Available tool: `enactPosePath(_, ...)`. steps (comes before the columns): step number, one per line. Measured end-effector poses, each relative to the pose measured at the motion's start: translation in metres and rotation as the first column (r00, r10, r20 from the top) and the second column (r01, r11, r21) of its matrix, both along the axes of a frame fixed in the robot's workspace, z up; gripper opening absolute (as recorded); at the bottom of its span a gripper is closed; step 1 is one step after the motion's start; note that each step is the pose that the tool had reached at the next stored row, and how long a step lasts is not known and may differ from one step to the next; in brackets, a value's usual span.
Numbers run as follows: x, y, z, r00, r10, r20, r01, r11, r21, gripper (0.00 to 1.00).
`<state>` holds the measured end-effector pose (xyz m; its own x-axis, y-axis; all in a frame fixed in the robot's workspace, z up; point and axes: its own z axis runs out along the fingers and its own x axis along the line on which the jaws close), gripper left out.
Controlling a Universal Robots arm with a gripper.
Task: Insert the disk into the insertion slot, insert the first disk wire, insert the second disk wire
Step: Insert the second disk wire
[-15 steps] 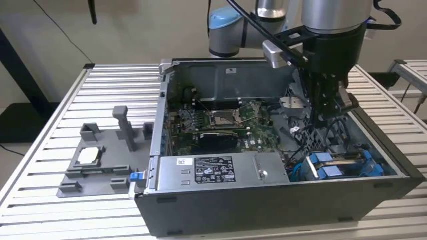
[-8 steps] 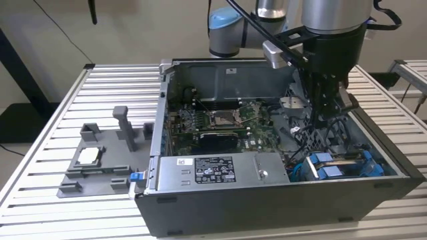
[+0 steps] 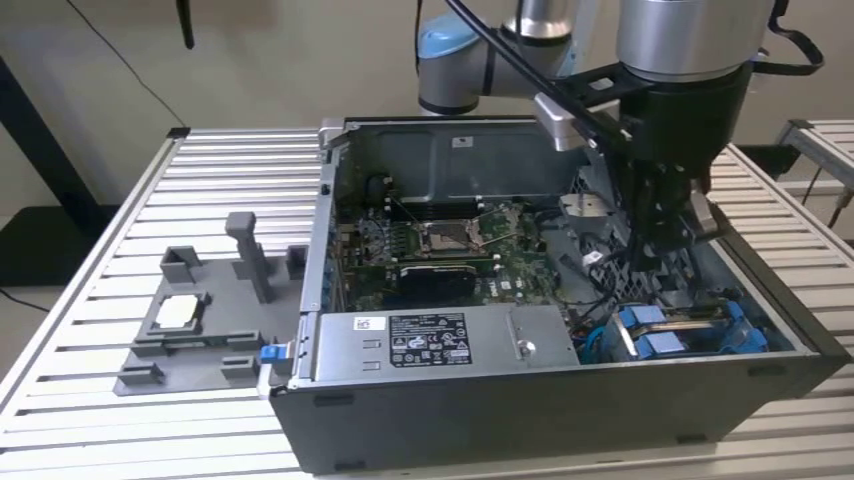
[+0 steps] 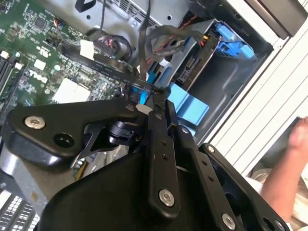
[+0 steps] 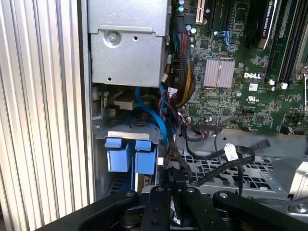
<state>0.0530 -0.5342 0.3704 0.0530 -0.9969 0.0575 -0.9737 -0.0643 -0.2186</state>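
The disk (image 4: pixel 195 67) lies inside the insertion slot (image 4: pixel 211 91), with its blue bracket (image 4: pixel 230 39) at the far end. In the exterior view the blue bracket (image 3: pixel 683 330) sits in the cage (image 3: pixel 747 300) at the case's corner on the exterior view's right. My gripper (image 4: pixel 155 96) hangs inside the case just beside the slot's mouth and its blue tabs (image 4: pixel 186 105). Its black fingers (image 4: pixel 161 139) are shut on the end of a thin black disk wire (image 4: pixel 115 72). In the first wrist view the gripper (image 5: pixel 172 185) is next to the blue tabs (image 5: pixel 130 155), and the black wire (image 5: pixel 216 166) loops away from it.
The grey metal box (image 3: pixel 427 340) with a white sticker fills the case's near side. The green motherboard (image 3: pixel 441 245) lies behind it. A grey fixture (image 3: pixel 200 315) stands on the slatted table at the exterior view's left. A person's hand (image 4: pixel 288 159) shows beside the case.
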Motion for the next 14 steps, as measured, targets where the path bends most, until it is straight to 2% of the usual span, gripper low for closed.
enactPosePath(3, 0.0019, -0.0063, -0.0007, 1.0000, 0.000, -0.0012, 0.000, 0.9999, 0.0108, 0.16)
enactPosePath(5, 0.0031, -0.0098, -0.0011, 1.0000, 0.000, -0.0011, 0.000, 0.9997, 0.0227, 0.16)
enactPosePath(11, 0.0062, -0.0200, -0.0021, 1.0000, 0.000, -0.0011, 0.000, 0.9967, 0.0811, 0.16)
enactPosePath(12, 0.0069, -0.0219, -0.0022, 1.0000, 0.000, -0.0019, 0.000, 0.9963, 0.0860, 0.16)
enactPosePath(14, 0.0090, -0.0245, -0.0023, 1.0000, 0.000, -0.0092, 0.001, 0.9960, 0.0898, 0.16)
